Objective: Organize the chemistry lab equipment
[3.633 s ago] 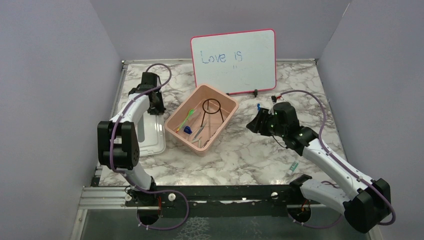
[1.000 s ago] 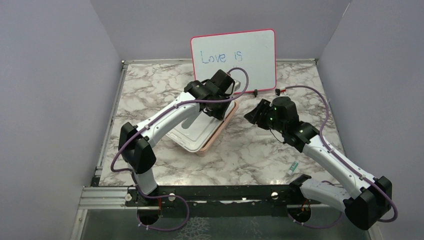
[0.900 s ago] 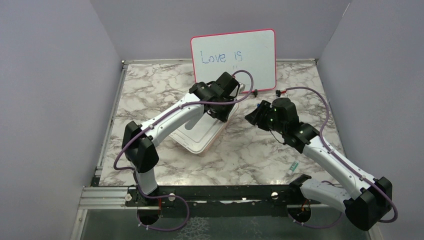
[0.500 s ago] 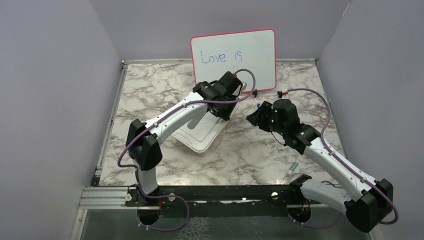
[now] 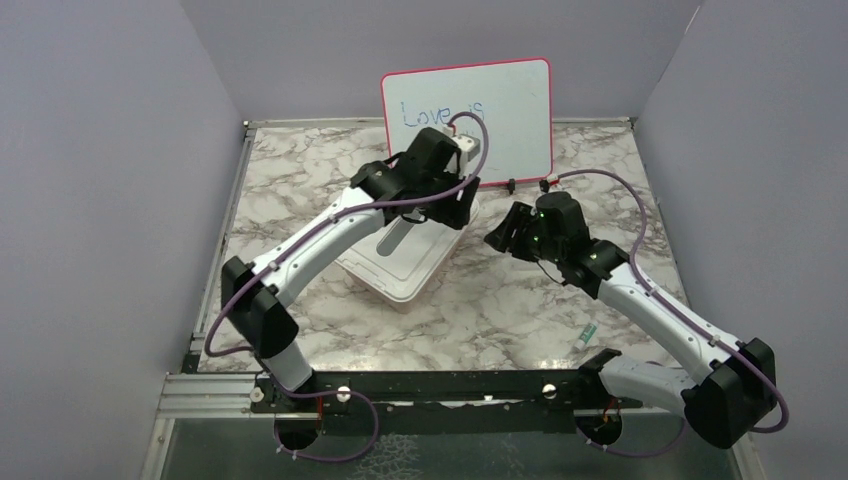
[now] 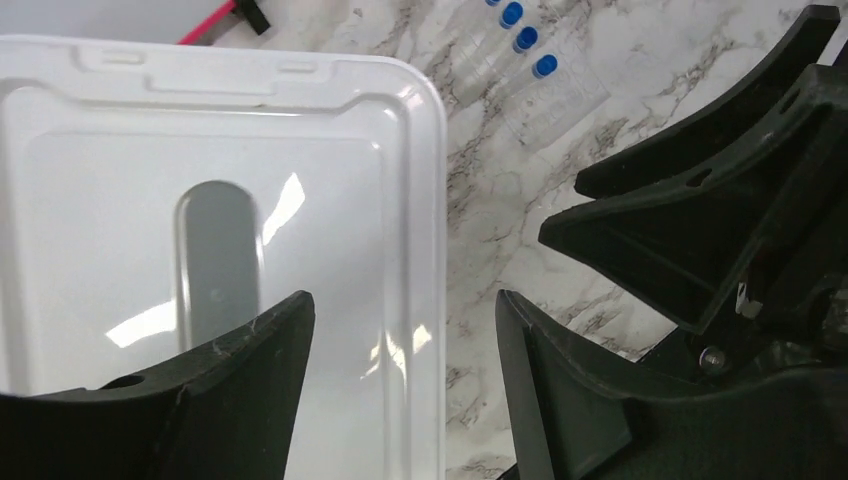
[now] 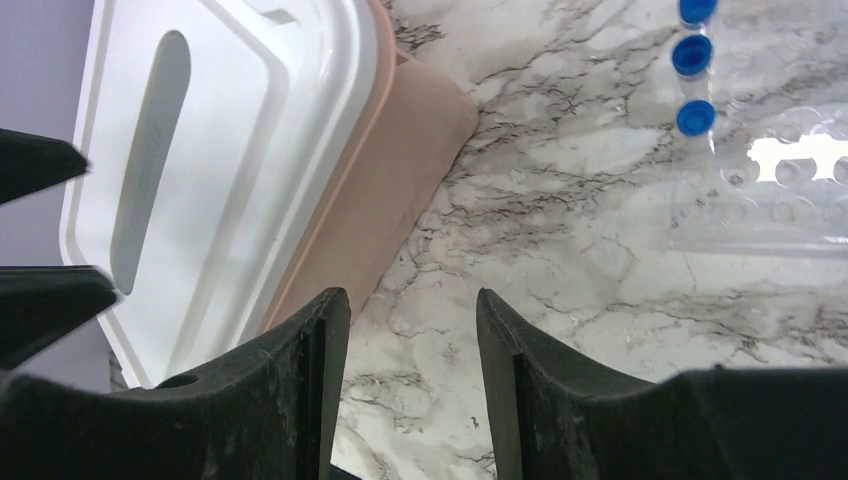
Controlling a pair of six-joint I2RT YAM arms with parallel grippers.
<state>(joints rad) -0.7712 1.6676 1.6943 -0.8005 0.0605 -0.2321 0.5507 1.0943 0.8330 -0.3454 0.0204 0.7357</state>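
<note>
My left gripper (image 6: pixel 400 300) hangs empty, jaws spread wide, over the white lid (image 6: pixel 130 130) — it lies on the pink tub (image 7: pixel 400 170), hiding the contents. My right gripper (image 7: pixel 410 295), jaws also parted and holding nothing, hovers above the marble table (image 7: pixel 560 300) beside the tub, near the blue-capped tubes (image 7: pixel 692 55) in their clear rack (image 7: pixel 790 210)

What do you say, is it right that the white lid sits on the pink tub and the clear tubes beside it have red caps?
No: the clear tubes have blue caps, as the left wrist view shows; the white lid does sit on the pink tub.
</note>
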